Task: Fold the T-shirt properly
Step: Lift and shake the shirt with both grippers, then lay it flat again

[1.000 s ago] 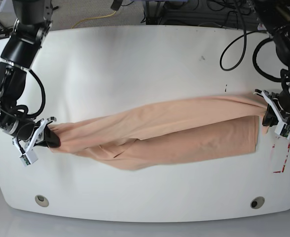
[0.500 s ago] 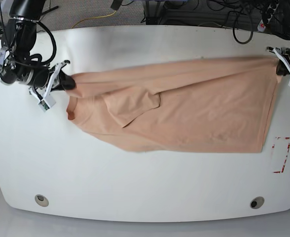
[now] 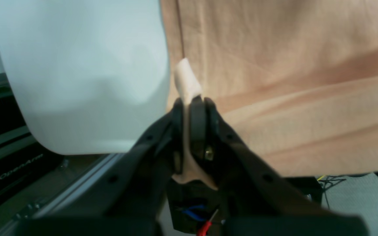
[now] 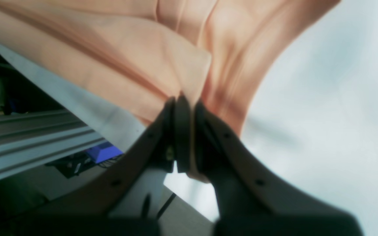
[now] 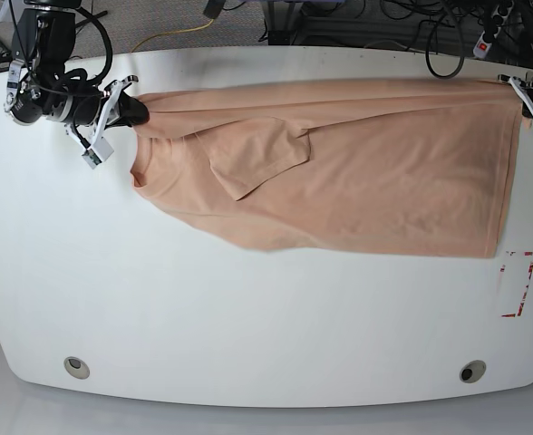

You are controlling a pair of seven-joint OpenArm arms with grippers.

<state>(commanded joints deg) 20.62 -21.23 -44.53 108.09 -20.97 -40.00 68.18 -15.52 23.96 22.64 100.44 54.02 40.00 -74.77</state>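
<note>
While the T-shirt (image 5: 357,172) lay stretched across the far half of the white table (image 5: 248,326), each arm pinched one end of its far edge, which seemed the reason the cloth sat taut and nearly straight along that side rather than bunched. The right gripper (image 5: 126,107), at about ten o'clock in the base view, was clamped on the shirt's shoulder end; its wrist camera showed the jaws pressed together with a fold of peach fabric (image 4: 189,68) fanning away from them. The left gripper (image 5: 531,107), at about two o'clock and partly cut off by the frame edge, was likewise closed on the hem corner, and its own camera showed a small tab of cloth (image 3: 185,80) poking up past the fingertips (image 3: 197,111). A sleeve (image 5: 257,159) lay folded inward over the chest, toward nine o'clock of the garment's middle. The near edge trailed at a slant toward six o'clock, so I judged this a spreading or dragging pull meant to flatten the shirt before any real fold, with the folding itself not yet begun.
</note>
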